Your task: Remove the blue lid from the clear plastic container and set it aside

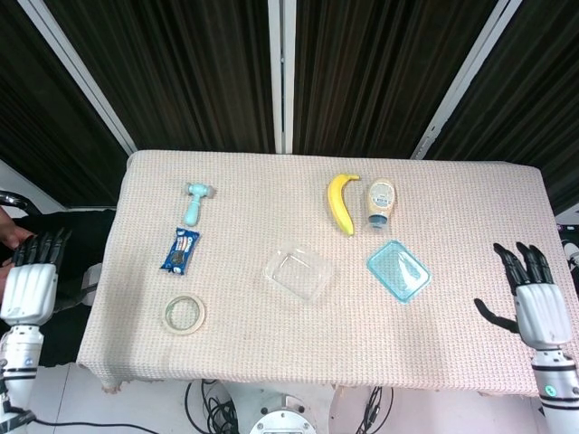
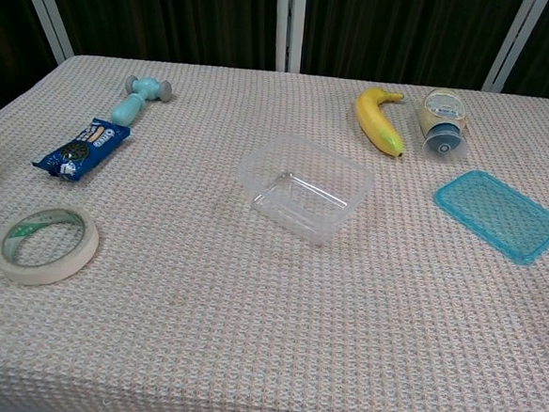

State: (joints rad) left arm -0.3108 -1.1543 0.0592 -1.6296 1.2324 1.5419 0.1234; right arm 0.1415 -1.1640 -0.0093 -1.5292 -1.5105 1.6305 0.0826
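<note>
The blue lid (image 1: pixel 398 270) (image 2: pixel 497 215) lies flat on the tablecloth, to the right of the clear plastic container (image 1: pixel 298 273) (image 2: pixel 304 188), which stands uncovered near the table's middle. My right hand (image 1: pixel 540 305) is above the table's right part, fingers spread, holding nothing. Off the left edge my left hand (image 1: pixel 30 279) is likewise spread and empty. Neither hand shows in the chest view.
A banana (image 1: pixel 340 202) and a lying squeeze bottle (image 1: pixel 381 201) sit behind the lid. On the left are a teal toy hammer (image 1: pixel 194 201), a blue snack packet (image 1: pixel 182 249) and a tape roll (image 1: pixel 184 313). A person holding something sits off the left edge.
</note>
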